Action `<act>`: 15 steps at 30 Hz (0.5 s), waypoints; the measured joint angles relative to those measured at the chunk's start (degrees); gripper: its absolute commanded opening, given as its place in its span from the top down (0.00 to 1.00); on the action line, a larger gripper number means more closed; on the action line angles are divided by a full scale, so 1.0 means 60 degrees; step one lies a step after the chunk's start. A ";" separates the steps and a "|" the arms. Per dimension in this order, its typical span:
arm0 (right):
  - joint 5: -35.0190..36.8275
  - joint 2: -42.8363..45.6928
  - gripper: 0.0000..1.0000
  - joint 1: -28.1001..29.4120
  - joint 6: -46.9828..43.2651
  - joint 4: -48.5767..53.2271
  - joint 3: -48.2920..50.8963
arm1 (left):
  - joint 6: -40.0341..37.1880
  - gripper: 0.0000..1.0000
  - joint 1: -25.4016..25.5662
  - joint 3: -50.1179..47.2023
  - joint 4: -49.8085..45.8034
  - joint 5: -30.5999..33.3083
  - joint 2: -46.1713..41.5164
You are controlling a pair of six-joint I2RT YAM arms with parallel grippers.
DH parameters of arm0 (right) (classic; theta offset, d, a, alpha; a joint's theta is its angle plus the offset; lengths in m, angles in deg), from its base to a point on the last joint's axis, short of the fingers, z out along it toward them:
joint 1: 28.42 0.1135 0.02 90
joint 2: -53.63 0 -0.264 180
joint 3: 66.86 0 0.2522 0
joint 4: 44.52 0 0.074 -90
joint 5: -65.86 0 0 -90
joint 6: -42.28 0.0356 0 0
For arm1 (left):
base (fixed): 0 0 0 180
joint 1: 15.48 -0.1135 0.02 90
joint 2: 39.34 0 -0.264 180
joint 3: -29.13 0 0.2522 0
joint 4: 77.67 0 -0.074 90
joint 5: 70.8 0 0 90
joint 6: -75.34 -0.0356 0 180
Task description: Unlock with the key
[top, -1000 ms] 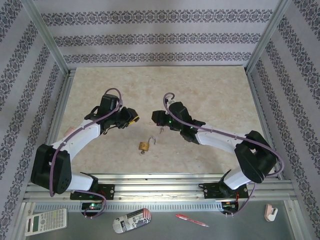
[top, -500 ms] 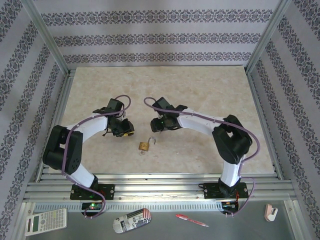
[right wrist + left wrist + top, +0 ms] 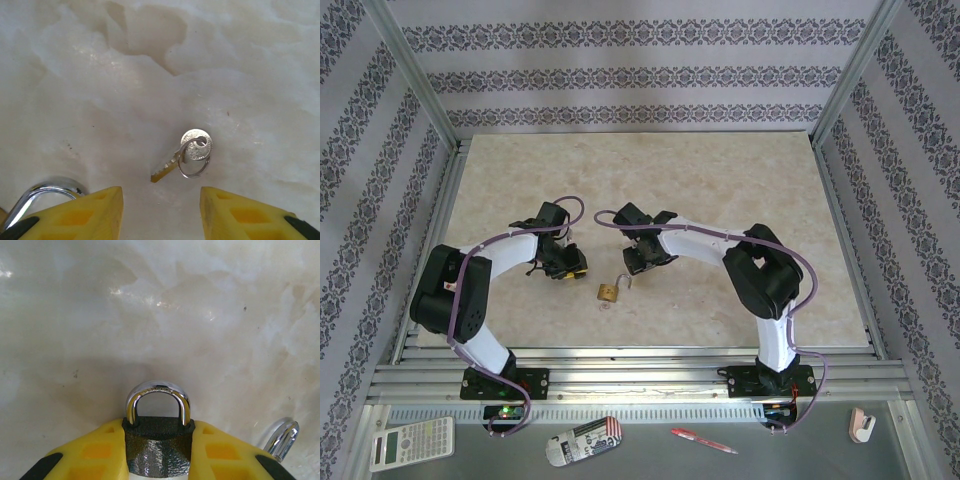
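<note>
Lying flat and thin on the table (image 3: pixel 260 70), the key (image 3: pixel 194 146) is sitting just ahead of the right gripper (image 3: pixel 160 200), roughly in line with the gap and a shade towards the right-hand finger as the wrist camera shows it; pads coming down on so flat a thing are risking skating over it or flicking it away; its ring (image 3: pixel 192 170) is offering a snag, so the key could be coming up crooked; the blade is pointing back towards the left-hand finger, and a pinch there instead of on the head would be leaving nothing free to enter a keyhole; the brass lock (image 3: pixel 610 292) is lying close beside that same finger, its shackle edging in at the corner, so a descent drifting that way could be knocking it; the right fingers (image 3: pixel 95 212) are standing open with nothing between them, the arm hanging low and the wrist pitching down at the table; the left gripper (image 3: pixel 157 432) is clamping a black lock (image 3: pixel 157 455) by its sides, the closed shackle (image 3: pixel 158 386) poking out ahead of the fingertips; how firm that hold is I am not able to tell, and a loose one would be letting the lock twist under a pushing key; the left arm is crouching low too, its gripper facing the right one
</note>
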 measured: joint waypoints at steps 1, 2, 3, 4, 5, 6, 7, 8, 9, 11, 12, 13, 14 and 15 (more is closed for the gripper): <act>0.0036 -0.0036 0.59 0.0000 -0.0029 0.0015 -0.0047 | 0.0000 0.95 0.0000 0.0000 0.0000 0.0000 0.0000; 0.0058 -0.0080 0.59 -0.0040 -0.0062 0.0015 -0.0098 | 0.0000 0.94 0.0000 0.0000 0.0000 0.0000 0.0000; 0.0076 -0.0120 0.60 -0.0058 -0.0076 0.0015 -0.0138 | 0.0000 0.93 0.0000 0.0000 0.0000 0.0000 0.0000; 0.0106 -0.0164 0.60 -0.0087 -0.0106 0.0007 -0.0171 | 0.0000 0.91 0.0000 0.0000 0.0000 0.0000 0.0000; 0.0120 -0.0204 0.61 -0.0127 -0.0131 -0.0015 -0.0186 | 0.0000 0.89 0.0000 0.0000 0.0000 0.0000 0.0000; 0.0124 -0.0237 0.62 -0.0178 -0.0138 -0.0036 -0.0189 | 0.0000 0.86 0.0000 0.0000 0.0000 0.0000 0.0000; 0.0127 -0.0273 0.63 -0.0222 -0.0142 -0.0047 -0.0189 | 0.0000 0.82 0.0000 0.0000 0.0000 0.0004 0.0000; 0.0124 -0.0324 0.63 -0.0277 -0.0157 -0.0044 -0.0211 | 0.0000 0.78 0.0000 0.0000 0.0000 0.0004 0.0000; 0.0124 -0.0390 0.63 -0.0317 -0.0171 -0.0040 -0.0255 | 0.0000 0.75 0.0000 0.0000 0.0000 0.0004 0.0000; 0.0120 -0.0550 0.64 -0.0375 -0.0178 -0.0058 -0.0368 | 0.0000 0.65 0.0000 0.0000 0.0000 0.0007 0.0000; 0.0120 -0.0605 0.65 -0.0412 -0.0178 -0.0069 -0.0393 | 0.0018 0.61 0.0000 -0.0011 0.0004 0.0040 0.0000; 0.0117 -0.0648 0.66 -0.0437 -0.0182 -0.0091 -0.0397 | 0.0015 0.56 0.0000 -0.0029 0.0007 0.0069 0.0000; 0.0117 -0.0659 0.68 -0.0444 -0.0182 -0.0087 -0.0404 | 0.0018 0.53 -0.0004 -0.0055 0.0018 0.0069 0.0000; 0.0120 -0.0659 0.69 -0.0459 -0.0186 -0.0087 -0.0415 | 0.0018 0.52 0.0000 -0.0055 0.0062 0.0055 0.0000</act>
